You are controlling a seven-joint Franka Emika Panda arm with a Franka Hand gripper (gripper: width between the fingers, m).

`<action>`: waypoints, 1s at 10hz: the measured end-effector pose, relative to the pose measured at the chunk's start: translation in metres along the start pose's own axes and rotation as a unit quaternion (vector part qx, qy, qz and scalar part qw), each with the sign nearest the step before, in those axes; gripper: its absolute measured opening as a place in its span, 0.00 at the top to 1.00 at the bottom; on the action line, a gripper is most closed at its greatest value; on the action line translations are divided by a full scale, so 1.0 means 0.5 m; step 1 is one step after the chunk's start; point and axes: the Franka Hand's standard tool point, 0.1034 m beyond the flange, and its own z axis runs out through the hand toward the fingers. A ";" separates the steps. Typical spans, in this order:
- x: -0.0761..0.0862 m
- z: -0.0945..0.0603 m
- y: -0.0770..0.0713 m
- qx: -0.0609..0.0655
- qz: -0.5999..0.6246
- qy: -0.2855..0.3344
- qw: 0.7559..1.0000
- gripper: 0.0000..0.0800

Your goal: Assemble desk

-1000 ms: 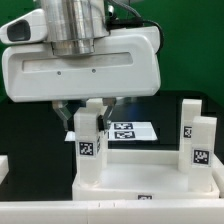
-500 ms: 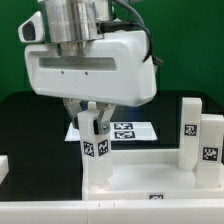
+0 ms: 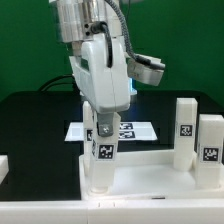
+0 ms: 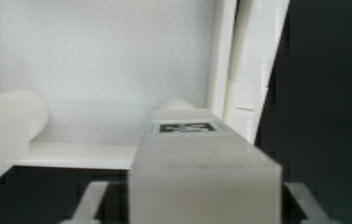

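Just behind the white rail nearest the exterior view's camera lies the desk's tabletop point(image 3: 150, 180), a white rimmed panel flat on the dark table point(image 3: 30, 120). At its corner on the exterior view's left a square white leg point(image 3: 101, 150) stands upright, tag facing the camera, its foot at the corner socket; whether it is fully seated there cannot be told. Directly above the leg is the gripper point(image 3: 103, 128), its two fingers coming down on either side of the leg's upper part and pinching it, partly closed around its width. The wrist view agrees: the leg's top point(image 4: 191, 150) fills the space straight ahead of the camera, with the tabletop's white floor and rim point(image 4: 111, 90) beyond it.

What matters for the coming move is that the leg's long axis is vertical, in line with the gripper and with the socket below. So any twisting or pressing home would, I judge, run straight along that axis, and a sideways pull could tilt the leg.

Farther back, two more legs point(image 3: 185, 130) stand on the exterior view's right. Behind the gripper the marker board point(image 3: 135, 130) lies flat on the table.
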 end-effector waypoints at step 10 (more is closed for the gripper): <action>0.026 -0.009 -0.002 -0.007 -0.587 0.043 0.809 0.19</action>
